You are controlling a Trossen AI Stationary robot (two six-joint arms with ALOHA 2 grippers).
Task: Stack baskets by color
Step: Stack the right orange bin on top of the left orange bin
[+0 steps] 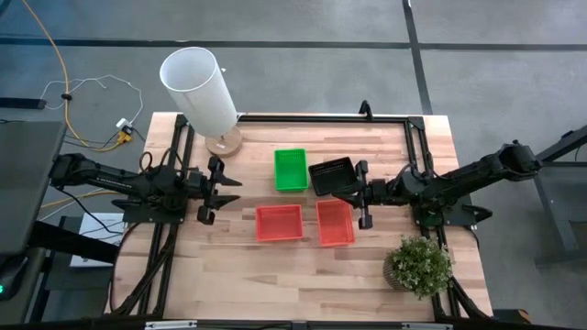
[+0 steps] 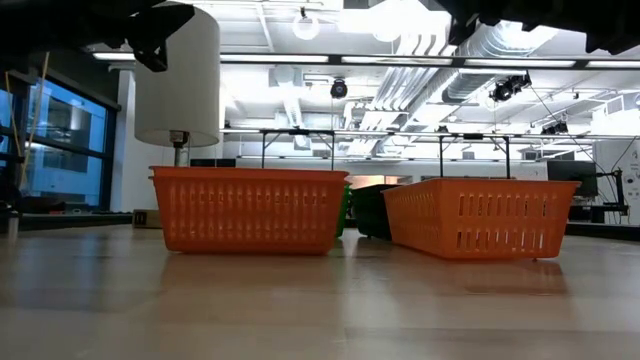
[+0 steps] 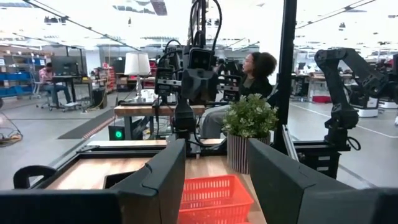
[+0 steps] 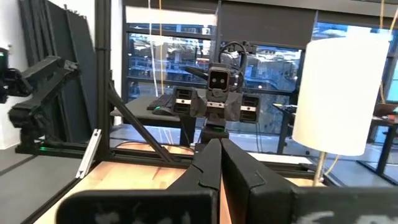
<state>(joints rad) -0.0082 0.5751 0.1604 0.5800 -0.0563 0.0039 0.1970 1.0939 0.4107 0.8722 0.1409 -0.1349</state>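
Four baskets rest on their bottoms on the wooden table (image 1: 229, 266). A green basket (image 1: 291, 170) and a black basket (image 1: 330, 174) sit toward the far side. Two red baskets (image 1: 279, 222) (image 1: 335, 223) sit nearer, side by side. My left gripper (image 1: 229, 191) hovers open left of them; in its wrist view one red basket (image 3: 211, 196) shows beyond the gap between its fingers (image 3: 216, 155). My right gripper (image 1: 348, 194) is shut with nothing in it (image 4: 219, 149). It is raised beside the black basket's right corner.
A tall white cylinder (image 1: 197, 87) on a round wooden foot (image 1: 223, 140) stands at the far left. A small potted plant (image 1: 419, 264) sits at the near right. Black frame rails (image 1: 321, 117) border the table. A person (image 3: 258, 71) sits beyond the table.
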